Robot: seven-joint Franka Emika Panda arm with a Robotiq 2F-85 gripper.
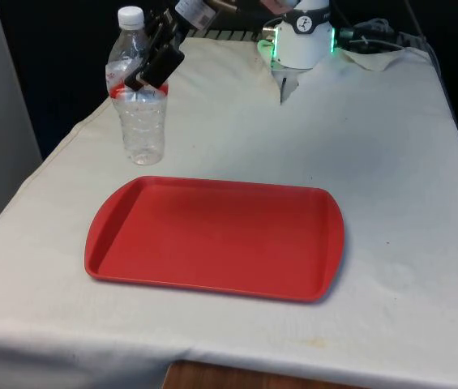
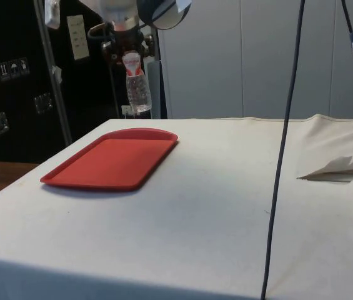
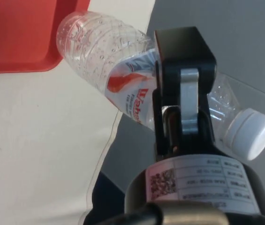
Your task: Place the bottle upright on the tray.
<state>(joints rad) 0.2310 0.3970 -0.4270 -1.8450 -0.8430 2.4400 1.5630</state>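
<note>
Our claw (image 1: 154, 66) is clamped on the clear bottle (image 1: 137, 97) at its red label, holding it upright with its white cap (image 1: 130, 14) on top. The red tray (image 1: 216, 237) lies flat on the tabletop (image 1: 391, 194), below the claw and nearer the table's front edge.

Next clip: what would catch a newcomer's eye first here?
The big red tray lying flat on the white cloth near the table's front edge, with nothing on it. Next, the clear plastic bottle with a white cap and red label, upright beyond the tray's far corner at the front view's left, with the black gripper clamped on its label band.
</note>
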